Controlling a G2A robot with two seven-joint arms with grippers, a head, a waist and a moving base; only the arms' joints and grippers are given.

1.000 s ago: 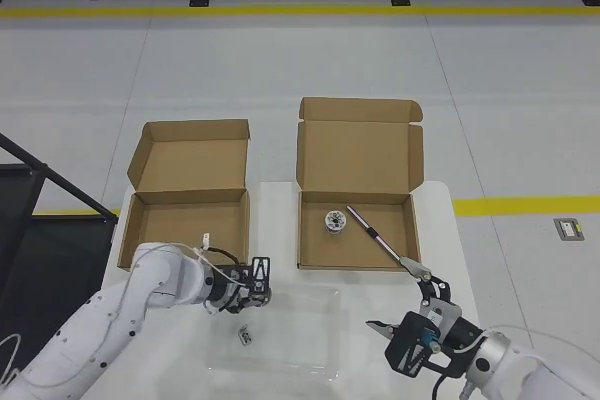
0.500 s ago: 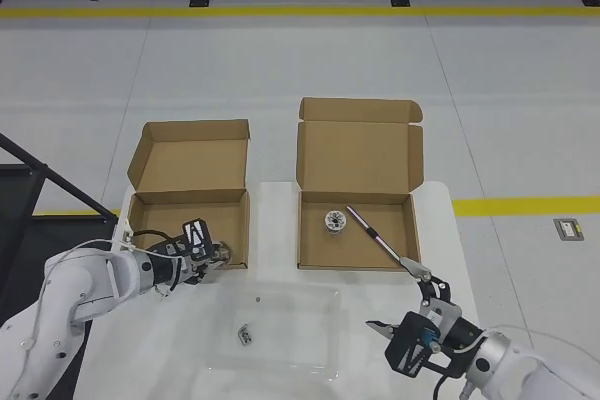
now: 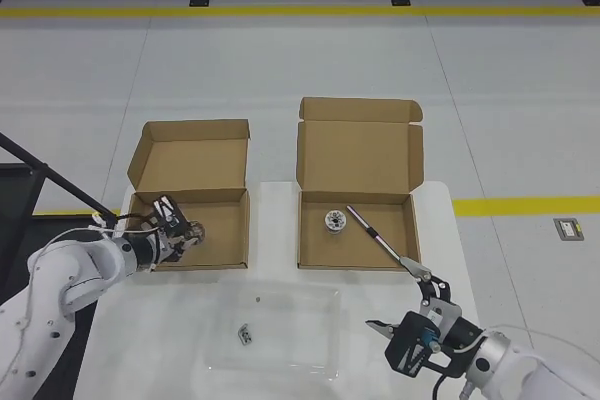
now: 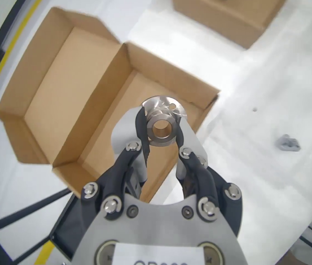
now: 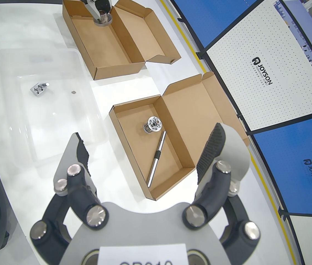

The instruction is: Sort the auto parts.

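Note:
My left gripper (image 4: 160, 135) is shut on a round flanged metal bushing (image 4: 161, 124) and holds it over the left cardboard box (image 3: 185, 230), near that box's middle. The same gripper (image 5: 102, 15) and bushing (image 5: 104, 20) appear far off in the right wrist view. The right cardboard box (image 3: 358, 232) holds a small flanged metal hub (image 3: 335, 219) and a thin metal rod (image 3: 375, 238). A small grey bracket (image 3: 245, 335) lies in the clear plastic tray (image 3: 280, 335). My right gripper (image 3: 408, 335) stands open with nothing in it, at the table's front right.
A tiny dark speck (image 3: 257, 297) lies in the tray near its far side. Both boxes have their lids standing open at the back. A black frame (image 3: 40, 175) stands off the table's left edge. White table (image 3: 275, 225) shows between the boxes.
My left gripper has carried the bushing from above the tray's left end, leftward and back, to over the left box. The right arm has not moved.

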